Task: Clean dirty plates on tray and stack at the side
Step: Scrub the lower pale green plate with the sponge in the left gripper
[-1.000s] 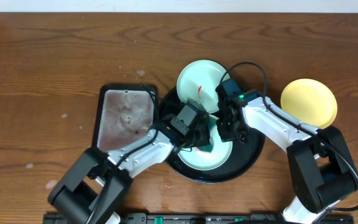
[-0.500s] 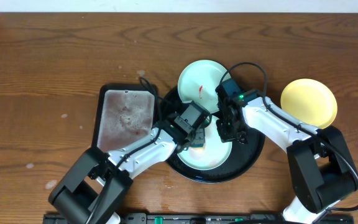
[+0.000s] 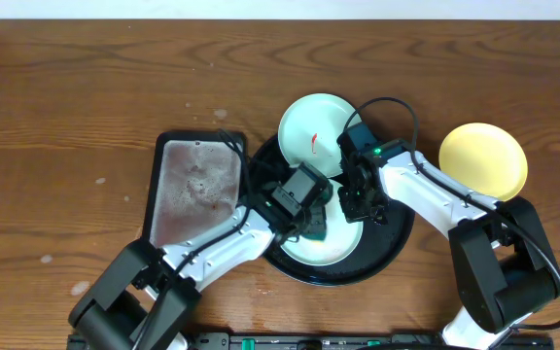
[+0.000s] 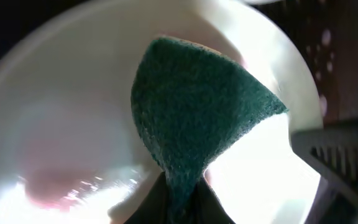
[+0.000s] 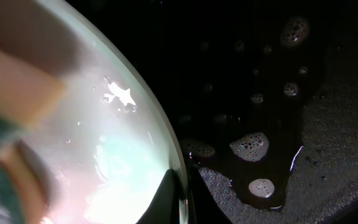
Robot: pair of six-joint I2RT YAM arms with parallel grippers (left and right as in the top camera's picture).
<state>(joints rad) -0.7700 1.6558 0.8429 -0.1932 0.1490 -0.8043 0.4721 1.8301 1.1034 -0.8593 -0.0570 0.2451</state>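
Pinching plate point(image 5: 104, 162) rim: right jaws | sponge point(image 4: 197, 118) on plate: left jaws

White arm links point(image 3: 426, 190), black joints point(image 3: 494, 262), looping black cable point(image 3: 389, 98), green light point(image 3: 375, 151)

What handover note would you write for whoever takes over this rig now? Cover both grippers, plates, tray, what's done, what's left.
Left gripper: shut on green sponge, on the pale plate in the black tray.
Right gripper: shut on that plate's rim.
Yellow plate: on the table right of the tray, no smear visible; seemingly done.
Second pale plate: at the tray's far rim, red smear showing.
Left: finish both pale plates, stack with yellow.
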